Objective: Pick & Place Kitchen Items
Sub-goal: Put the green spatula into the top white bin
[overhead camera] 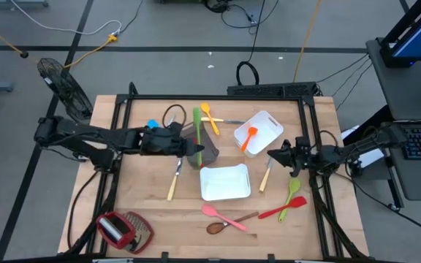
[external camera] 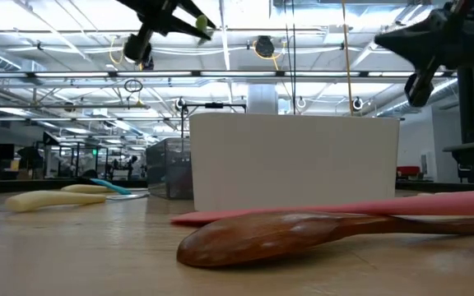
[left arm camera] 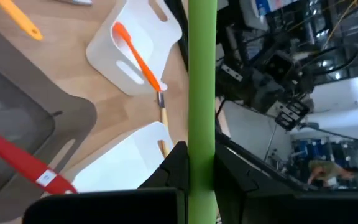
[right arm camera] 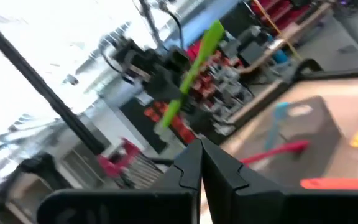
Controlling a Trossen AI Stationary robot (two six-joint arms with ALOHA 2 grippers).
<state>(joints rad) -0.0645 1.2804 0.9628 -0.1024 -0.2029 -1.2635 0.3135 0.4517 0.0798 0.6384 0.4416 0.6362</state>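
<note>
Left end effector (overhead camera: 188,140) clamped on green utensil's (overhead camera: 196,126) handle, raised over grey bin (overhead camera: 209,153), left-centre of surface | utensil likely light, stiff, slick plastic; mid-handle hold looks best | centre: white tray (overhead camera: 225,183) | right end effector (overhead camera: 275,155) fully closed, empty, hovering by pale-handled knife (overhead camera: 265,177)

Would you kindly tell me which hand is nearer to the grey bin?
Left. The left hand, shut on a green utensil, is right at the grey bin. The right hand waits farther off, across the white tray.
</note>
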